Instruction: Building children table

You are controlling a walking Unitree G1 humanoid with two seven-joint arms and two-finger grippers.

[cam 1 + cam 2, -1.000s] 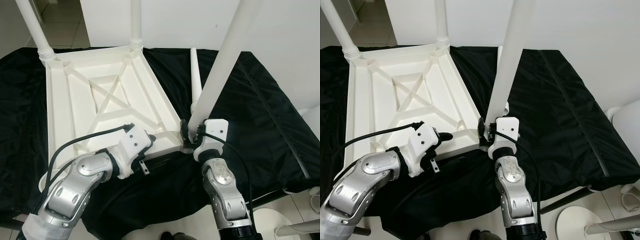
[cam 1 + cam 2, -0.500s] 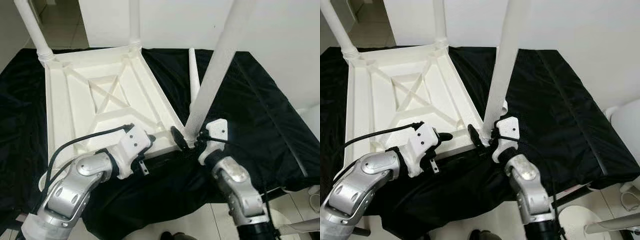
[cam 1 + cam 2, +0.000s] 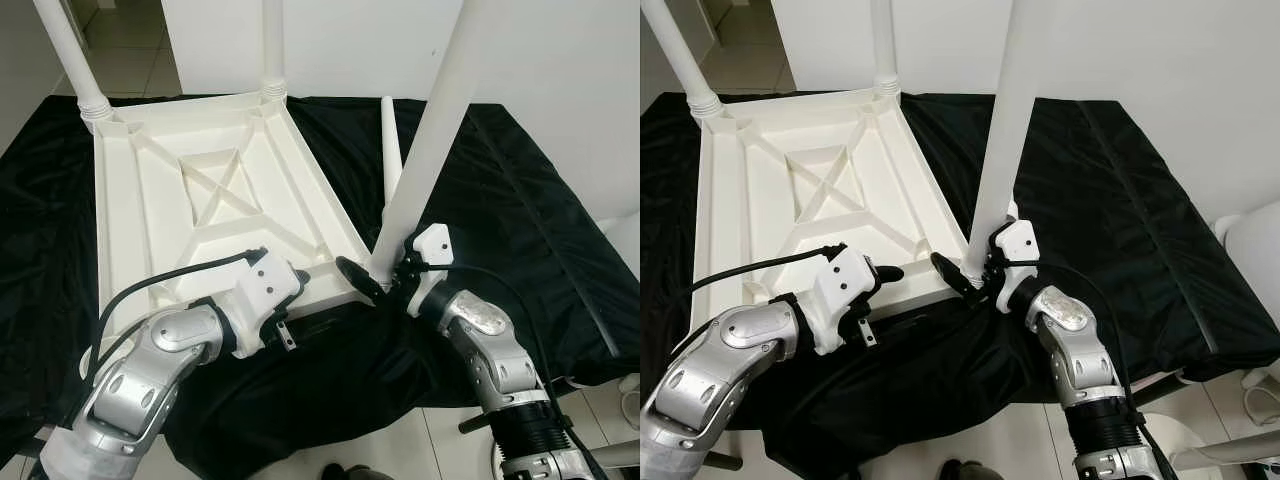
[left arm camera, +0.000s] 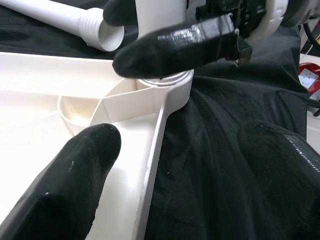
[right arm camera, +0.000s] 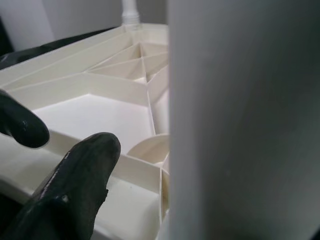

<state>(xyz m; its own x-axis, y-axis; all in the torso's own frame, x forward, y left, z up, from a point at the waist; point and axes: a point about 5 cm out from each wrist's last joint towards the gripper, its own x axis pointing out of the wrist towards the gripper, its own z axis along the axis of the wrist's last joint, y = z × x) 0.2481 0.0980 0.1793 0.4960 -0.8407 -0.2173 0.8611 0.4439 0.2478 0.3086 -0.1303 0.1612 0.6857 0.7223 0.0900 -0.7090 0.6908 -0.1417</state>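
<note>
A white plastic table top [image 3: 160,215] lies upside down on a black cloth. Two legs [image 3: 62,45] stand in its far corners. A third leg [image 3: 432,120] leans upright in the near right corner socket [image 4: 167,80]. My right gripper [image 3: 368,272] is open around that leg's base, with one finger [image 4: 175,47] lying across its front. My left gripper [image 3: 300,285] is open at the top's near rim, with one finger [image 4: 75,170] over the inner side and the other above the cloth. A fourth leg [image 3: 390,150] lies loose on the cloth behind.
The black cloth [image 3: 520,210] covers the work surface and hangs over its near edge. White furniture [image 3: 1250,235] and a round white base [image 3: 1160,440] stand at the right. A white wall rises behind, and tiled floor [image 3: 125,45] lies at the far left.
My right arm has swung out from beneath the leg to the right, and its wrist has turned about the leg's base. The leg stays in the corner socket. The left arm has not moved.
</note>
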